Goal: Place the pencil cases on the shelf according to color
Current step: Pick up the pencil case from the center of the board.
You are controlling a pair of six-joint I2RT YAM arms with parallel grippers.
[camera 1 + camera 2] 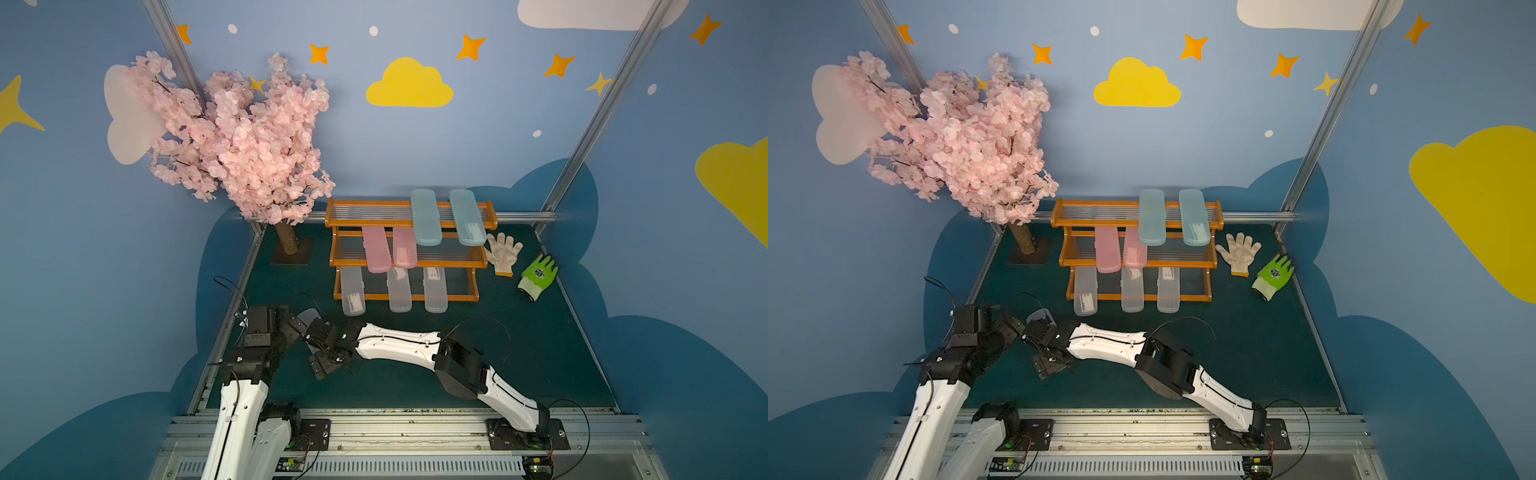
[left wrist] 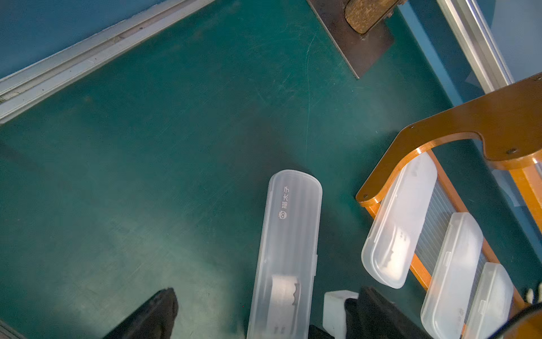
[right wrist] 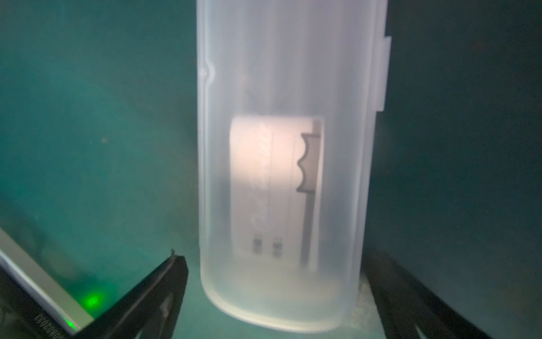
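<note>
Tip: right gripper (image 3: 274, 258) is hanging wide open, straddling the loose clear case (image 3: 281, 88) that's lying on the mat (image 2: 146, 176) nr the shelf (image 1: 405, 297). Imo it's centered & ready for squeezing.

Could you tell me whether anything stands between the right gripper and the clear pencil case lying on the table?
Nothing visible does. In the right wrist view the right gripper is open, with its fingers on either side of the clear case and no other object in the gaps between them.
</note>
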